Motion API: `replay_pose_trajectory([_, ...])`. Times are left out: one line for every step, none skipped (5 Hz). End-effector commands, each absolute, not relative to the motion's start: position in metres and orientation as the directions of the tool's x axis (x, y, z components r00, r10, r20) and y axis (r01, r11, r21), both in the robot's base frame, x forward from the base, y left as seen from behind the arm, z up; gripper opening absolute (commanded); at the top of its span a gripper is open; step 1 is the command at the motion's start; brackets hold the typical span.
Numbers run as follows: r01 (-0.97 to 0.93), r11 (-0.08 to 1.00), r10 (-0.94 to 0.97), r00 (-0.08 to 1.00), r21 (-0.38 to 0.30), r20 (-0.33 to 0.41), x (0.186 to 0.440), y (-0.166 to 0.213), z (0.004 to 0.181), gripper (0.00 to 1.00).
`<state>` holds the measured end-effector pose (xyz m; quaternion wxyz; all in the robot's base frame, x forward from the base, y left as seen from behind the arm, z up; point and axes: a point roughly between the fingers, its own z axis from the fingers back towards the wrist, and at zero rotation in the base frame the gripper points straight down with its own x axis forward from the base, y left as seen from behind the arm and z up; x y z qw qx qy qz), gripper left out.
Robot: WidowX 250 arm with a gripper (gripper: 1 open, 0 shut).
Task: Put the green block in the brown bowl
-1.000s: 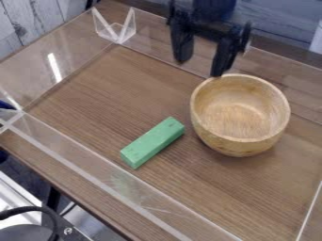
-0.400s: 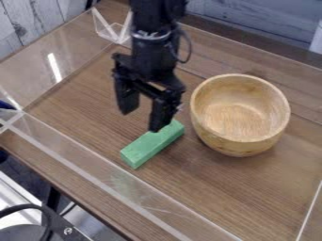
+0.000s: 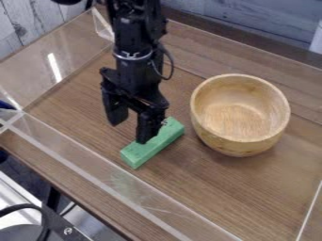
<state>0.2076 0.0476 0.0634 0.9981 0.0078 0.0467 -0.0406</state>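
A dark wooden table (image 3: 239, 193) with fine grain fills most of the view, running off at a slant. Clear plastic walls (image 3: 75, 165) fence its edges, low and see-through, catching white glare along the near left side. At the far left corner a clear plastic bracket (image 3: 104, 24) joins two panels. Beyond that stands a whitish plank wall (image 3: 32, 24), weathered and streaked grey. Under the table's near edge, dark metal legs (image 3: 38, 226) show. The light is soft and even.

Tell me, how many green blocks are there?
1. The green block lies on the wooden table, left of the bowl, right under the open gripper. The gripper covers part of it, but no other block shows.
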Motion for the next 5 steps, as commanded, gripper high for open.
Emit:
replay_pose_trajectory([0.082, 0.996, -0.08, 0.995, 0.019, -0.06, 0.214, 0.05, 0.063, 1.0])
replay_pose_trajectory([0.086, 0.996, -0.085, 0.995, 0.016, -0.058, 0.214, 0.047, 0.057, 1.0])
replay_pose_trajectory([0.091, 0.996, -0.09, 0.994, 0.011, -0.056, 0.214, 0.045, 0.052, 1.0])
replay_pose_trajectory([0.094, 0.996, -0.093, 0.994, 0.008, -0.053, 0.215, 0.043, 0.047, 1.0])
replay_pose_trajectory([0.096, 0.995, -0.096, 0.994, 0.003, -0.052, 0.216, 0.041, 0.042, 1.0])
